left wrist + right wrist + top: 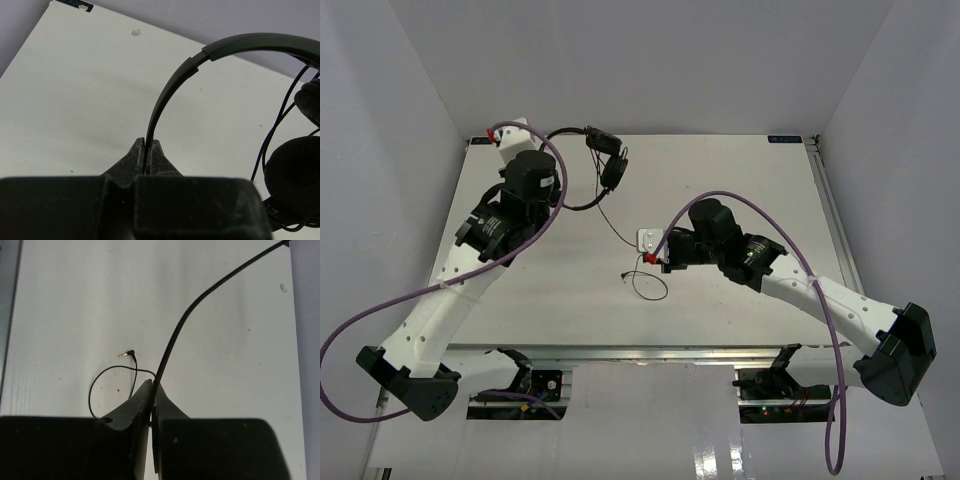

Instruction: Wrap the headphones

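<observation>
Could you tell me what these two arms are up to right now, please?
They are working on wrapping the headphones. The left gripper is shut on the headband, holding the headphones at the far left of the table. The right gripper is shut on the cord nearer the middle. Past it, the cord's tail loops loose on the table and ends in the plug.

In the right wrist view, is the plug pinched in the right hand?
No, the plug lies free on the table, while the right hand is shut on the cord partway along.
</observation>
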{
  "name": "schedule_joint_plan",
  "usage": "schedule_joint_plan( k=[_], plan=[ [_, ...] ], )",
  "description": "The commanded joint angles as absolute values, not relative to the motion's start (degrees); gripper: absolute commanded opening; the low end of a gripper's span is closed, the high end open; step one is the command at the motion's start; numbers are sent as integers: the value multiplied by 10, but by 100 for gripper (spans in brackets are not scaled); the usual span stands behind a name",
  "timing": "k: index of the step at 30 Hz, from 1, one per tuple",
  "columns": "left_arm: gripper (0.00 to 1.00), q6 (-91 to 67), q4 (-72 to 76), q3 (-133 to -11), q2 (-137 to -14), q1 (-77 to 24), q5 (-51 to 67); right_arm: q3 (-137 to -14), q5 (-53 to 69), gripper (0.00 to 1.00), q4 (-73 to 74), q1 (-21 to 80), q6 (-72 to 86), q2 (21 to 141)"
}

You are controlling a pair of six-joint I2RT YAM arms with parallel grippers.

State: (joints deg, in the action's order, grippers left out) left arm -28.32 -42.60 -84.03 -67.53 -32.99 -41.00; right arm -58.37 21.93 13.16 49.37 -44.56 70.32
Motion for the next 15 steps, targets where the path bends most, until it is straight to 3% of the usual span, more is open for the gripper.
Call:
schedule_joint_plan(
  k=[1, 15],
  plan=[
    [0, -278, -386, -798, -691, -322, -406, -638, 128, 8, 162, 503, -534, 690],
    [0, -239, -326, -602, -637, -318, -250, -683, 26, 8, 124, 492, -555, 703]
  ],
)
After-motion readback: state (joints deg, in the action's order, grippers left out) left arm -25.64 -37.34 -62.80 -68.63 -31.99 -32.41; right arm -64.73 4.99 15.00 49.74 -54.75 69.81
